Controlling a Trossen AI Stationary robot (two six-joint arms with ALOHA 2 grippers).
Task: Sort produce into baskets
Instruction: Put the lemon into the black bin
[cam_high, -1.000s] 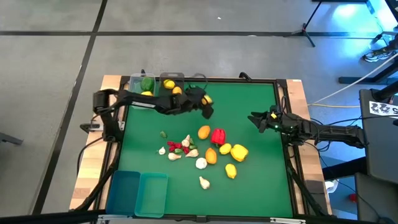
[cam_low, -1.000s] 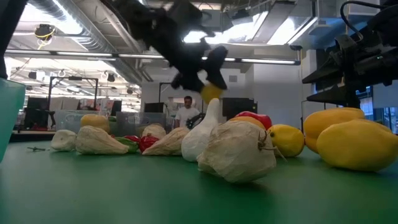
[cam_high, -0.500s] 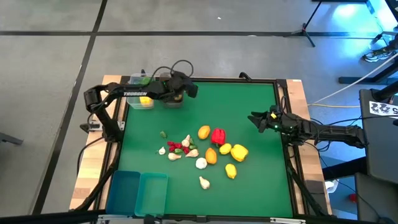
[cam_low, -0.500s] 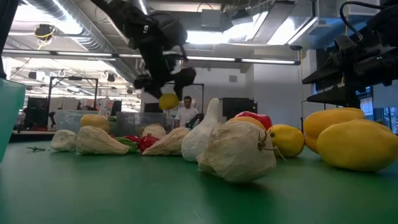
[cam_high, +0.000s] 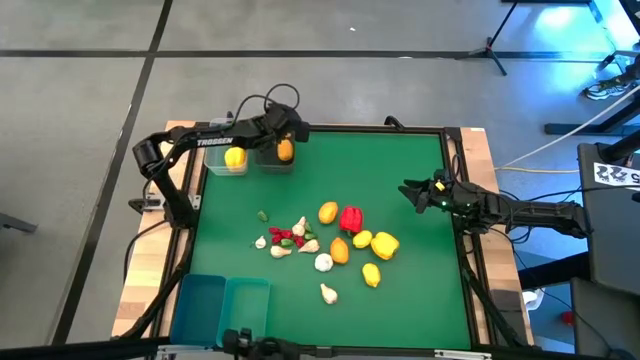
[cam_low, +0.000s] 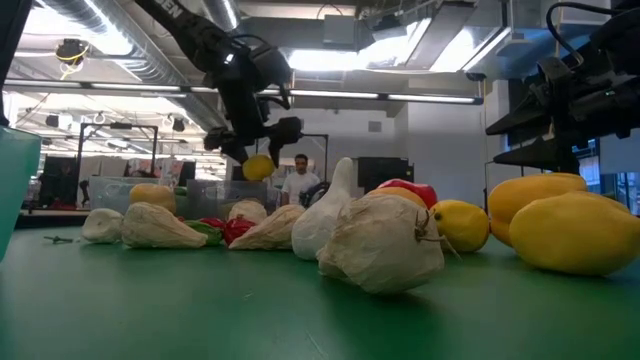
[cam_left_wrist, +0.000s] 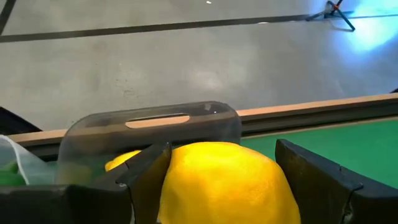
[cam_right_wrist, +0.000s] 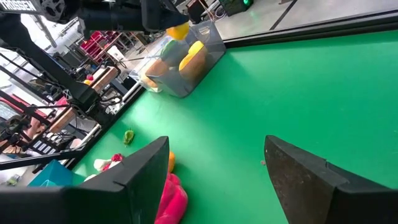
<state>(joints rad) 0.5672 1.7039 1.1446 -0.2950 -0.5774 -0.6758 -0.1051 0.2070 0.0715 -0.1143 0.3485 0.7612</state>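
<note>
A: Item one, the left hand. Condition?

B: Closed on a yellow lemon, one finger on each side, jaws held well apart by the fruit. It hung over the clear bins at the far left corner of the green tabletop, above the one nearer the tabletop's middle.

A: Contents of those bins?

B: The one under the hand held a yellow piece; its neighbour, farther from the middle, held a yellow piece. Something green showed at the wrist view's edge, kind not told.

A: Item two, the right hand.

B: Parked near the right edge, well apart from the clear bins. Fingers spread, nothing between them.

A: Stock not yet sorted?

B: A loose heap in the middle, well apart from the clear bins: a red pepper, oranges, more yellow pieces, garlic bulbs, small red chilies and a green chili. Two teal bins stood along the near edge, same side as the clear bins.

A: Step in hand?

B: By my reckoning, delivery of the lemon, ready for release. Next move called for lining up squarely over the proper bin, lowering inside its rim, then opening, so the round fruit would not bounce out.
</note>
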